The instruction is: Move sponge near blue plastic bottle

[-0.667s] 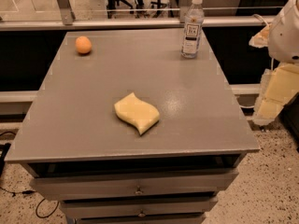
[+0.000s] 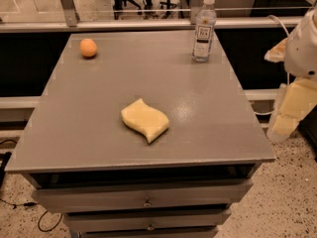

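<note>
1. Sponge (image 2: 145, 120), pale yellow with wavy edges, lies flat on the grey desk (image 2: 84, 128), somewhat toward the front edge and near the middle from left to right (under that edge, the drawers (image 2: 99, 197) with small knobs face the camera)
2. It lies free, with bare desk top on every side, apart from everything else on the desk
3. Off the desk's right side, past its edge, hangs the gripper (image 2: 287, 118), pale yellow and slanting down toward the speckled floor (image 2: 282, 207); it is well apart from the sponge and touches nothing on the desk, and whether it is spread or closed cannot be told
4. Above the gripper, a white rounded part of the arm (image 2: 303, 48) shows at the right border
5. Near the far left corner rests a small orange ball (image 2: 88, 47)
6. Near the far right corner the blue plastic bottle (image 2: 203, 31) stands upright, clear with a white cap and a white-and-dark label, well apart from the sponge and diagonally behind it to the right
7. Beyond the desk, a pale rail (image 2: 124, 25) runs across the view
</note>
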Motion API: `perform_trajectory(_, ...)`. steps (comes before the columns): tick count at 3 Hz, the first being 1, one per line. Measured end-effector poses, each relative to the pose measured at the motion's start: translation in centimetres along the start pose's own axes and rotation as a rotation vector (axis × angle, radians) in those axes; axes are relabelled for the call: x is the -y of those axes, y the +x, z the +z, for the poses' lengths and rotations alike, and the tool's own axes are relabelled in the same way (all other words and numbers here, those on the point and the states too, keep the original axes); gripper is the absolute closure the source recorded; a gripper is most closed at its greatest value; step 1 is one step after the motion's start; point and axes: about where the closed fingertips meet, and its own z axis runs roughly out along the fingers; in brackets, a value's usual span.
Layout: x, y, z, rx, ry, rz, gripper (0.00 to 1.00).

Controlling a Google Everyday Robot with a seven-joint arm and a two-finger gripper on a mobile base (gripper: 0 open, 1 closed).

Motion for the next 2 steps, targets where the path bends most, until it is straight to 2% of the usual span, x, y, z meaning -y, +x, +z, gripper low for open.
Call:
perform_trajectory(1, -3.6, 0.2, 4.6, 0.121, -0.128, 0.035, 0.0)
perform_trajectory(2, -4.4, -4.8, 7.8, 0.349, -0.22, 0.027, 0.0)
